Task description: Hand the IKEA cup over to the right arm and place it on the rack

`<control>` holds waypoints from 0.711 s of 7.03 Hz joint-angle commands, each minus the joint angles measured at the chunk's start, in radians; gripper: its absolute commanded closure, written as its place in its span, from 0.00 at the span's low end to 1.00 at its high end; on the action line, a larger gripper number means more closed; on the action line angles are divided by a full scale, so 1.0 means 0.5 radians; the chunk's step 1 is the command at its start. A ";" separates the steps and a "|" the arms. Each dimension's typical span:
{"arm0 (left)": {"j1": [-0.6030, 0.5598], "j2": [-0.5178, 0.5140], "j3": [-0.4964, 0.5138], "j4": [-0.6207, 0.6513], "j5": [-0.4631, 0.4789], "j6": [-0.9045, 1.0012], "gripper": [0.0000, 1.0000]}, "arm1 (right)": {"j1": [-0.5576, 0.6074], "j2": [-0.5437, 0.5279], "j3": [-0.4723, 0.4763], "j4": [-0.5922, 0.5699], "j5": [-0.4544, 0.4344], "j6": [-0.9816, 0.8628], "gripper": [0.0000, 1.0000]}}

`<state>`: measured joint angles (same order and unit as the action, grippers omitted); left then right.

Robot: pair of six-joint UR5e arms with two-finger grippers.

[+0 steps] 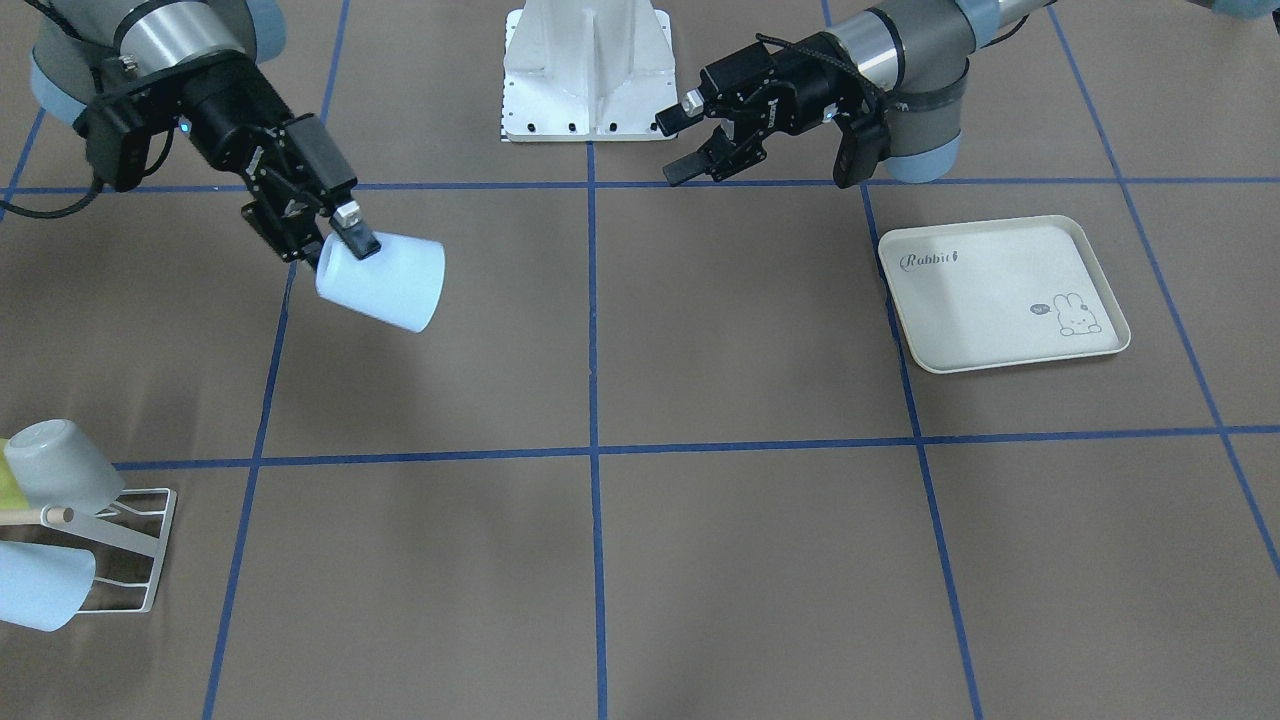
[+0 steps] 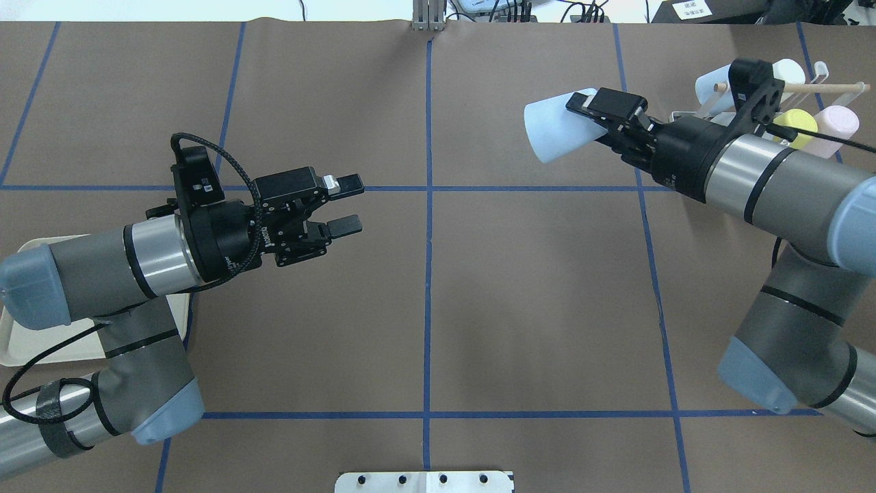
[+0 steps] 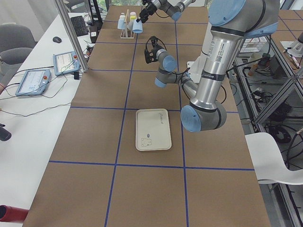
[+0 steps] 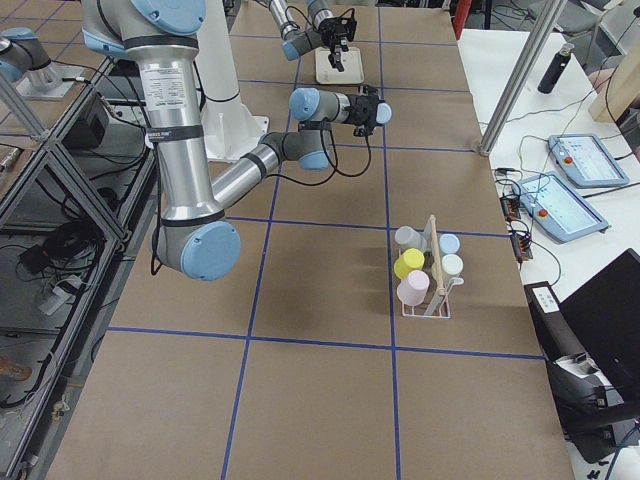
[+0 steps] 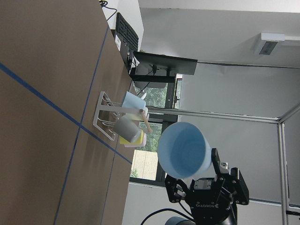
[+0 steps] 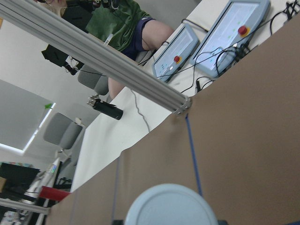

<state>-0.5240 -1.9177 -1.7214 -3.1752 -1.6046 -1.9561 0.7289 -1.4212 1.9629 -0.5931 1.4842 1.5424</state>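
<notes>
My right gripper (image 1: 345, 252) is shut on the narrow base end of a pale blue IKEA cup (image 1: 383, 282) and holds it tilted in the air, mouth pointing toward the table's middle. In the overhead view the cup (image 2: 553, 131) hangs just left of the white wire rack (image 2: 818, 77). The rack (image 1: 135, 548) has a wooden rod and holds several cups. My left gripper (image 2: 344, 204) is open and empty, hovering apart from the cup and facing it. The cup's open mouth (image 5: 183, 149) shows in the left wrist view.
A cream rabbit-print tray (image 1: 985, 300) lies below my left arm, and its corner shows in the overhead view (image 2: 19, 346). The white robot base plate (image 1: 588, 75) stands at the table's robot side. Blue tape lines grid the brown table.
</notes>
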 commanded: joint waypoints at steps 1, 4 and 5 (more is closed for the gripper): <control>-0.138 0.028 0.141 0.024 -0.006 0.013 0.13 | 0.332 -0.063 -0.035 -0.483 -0.005 -0.725 0.74; -0.436 0.306 0.154 0.467 -0.159 0.876 0.01 | 0.719 -0.057 -0.256 -0.553 0.017 -1.148 0.74; -0.561 0.356 0.148 0.676 -0.169 1.060 0.01 | 0.851 -0.045 -0.369 -0.547 0.111 -1.289 0.74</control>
<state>-0.7358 -1.7814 -1.6457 -2.9540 -1.6788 -1.5616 1.0740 -1.4480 1.8378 -0.8659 1.5012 0.9725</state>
